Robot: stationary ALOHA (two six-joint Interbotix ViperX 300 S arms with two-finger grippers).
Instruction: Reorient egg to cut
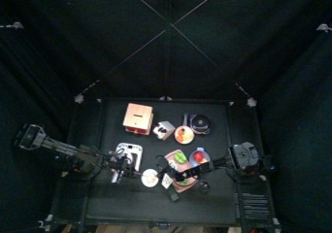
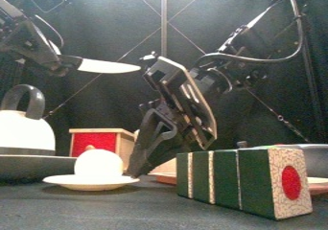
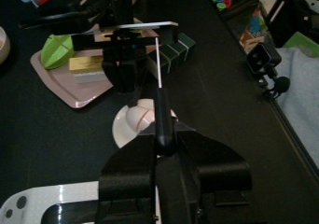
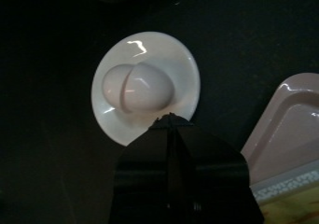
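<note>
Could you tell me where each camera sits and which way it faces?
Top: high overhead, straight down on the table; both arms enter.
Front: table height, level; egg on saucer, right gripper behind.
Left wrist: along its arm, over the held knife.
Right wrist: above the egg, looking down; its fingers show.
Front and right wrist share the egg.

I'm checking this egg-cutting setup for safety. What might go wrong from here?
1. The egg sits loose on its small plate; a push from the right end effector might roll it off.
2. The left end effector holds a knife near the right arm; they might collide.
</note>
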